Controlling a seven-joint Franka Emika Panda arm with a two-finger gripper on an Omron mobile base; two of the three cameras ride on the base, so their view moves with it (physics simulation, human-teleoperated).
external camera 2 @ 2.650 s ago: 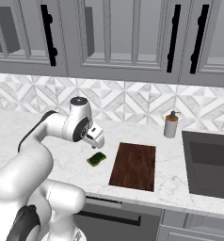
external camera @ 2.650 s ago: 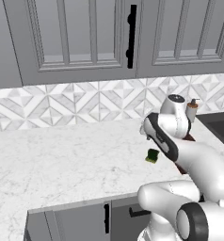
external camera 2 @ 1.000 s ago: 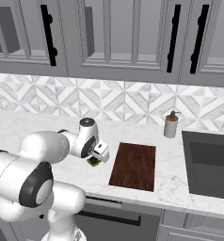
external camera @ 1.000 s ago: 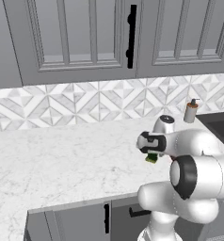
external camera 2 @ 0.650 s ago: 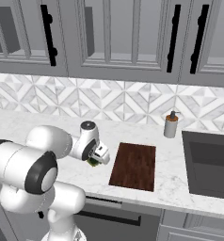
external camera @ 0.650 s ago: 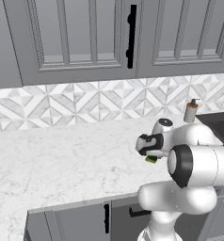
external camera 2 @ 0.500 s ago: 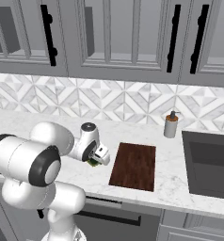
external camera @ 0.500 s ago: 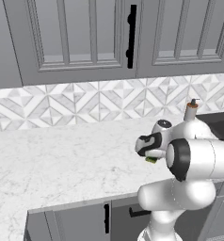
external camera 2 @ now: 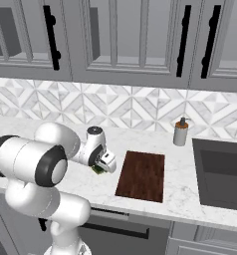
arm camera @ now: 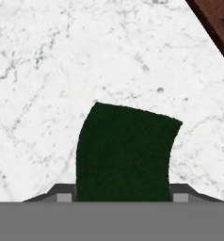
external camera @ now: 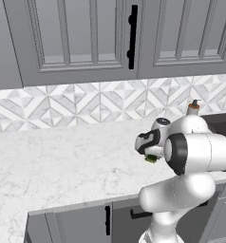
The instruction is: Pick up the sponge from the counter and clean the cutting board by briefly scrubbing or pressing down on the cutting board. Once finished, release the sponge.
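Observation:
The sponge (arm camera: 125, 150) is held just above the white marble counter (arm camera: 62, 56) with its dark green top up, and in the hand view it sits between my two fingertips. Both tips touch its sides, so my gripper (arm camera: 123, 195) is shut on the sponge. In the right base view the gripper (external camera 2: 103, 164) is low over the sponge (external camera 2: 97, 170), just left of the dark reddish-brown cutting board (external camera 2: 142, 175). The left base view shows the gripper (external camera: 150, 153) and a green corner of the sponge (external camera: 151, 159), while my arm hides the board. A corner of the board (arm camera: 217, 19) shows in the hand view.
A soap dispenser (external camera 2: 179, 132) stands behind the board near the backsplash. The dark sink basin (external camera 2: 222, 172) lies to the board's right. Grey cabinets hang above the counter (external camera 2: 185, 184), and its front edge runs close to the sponge.
The hand has come down from above the sponge to counter level and the arm has folded lower. Over the last half second the arm and gripper have begun to rise. The sponge has risen a little with the gripper.

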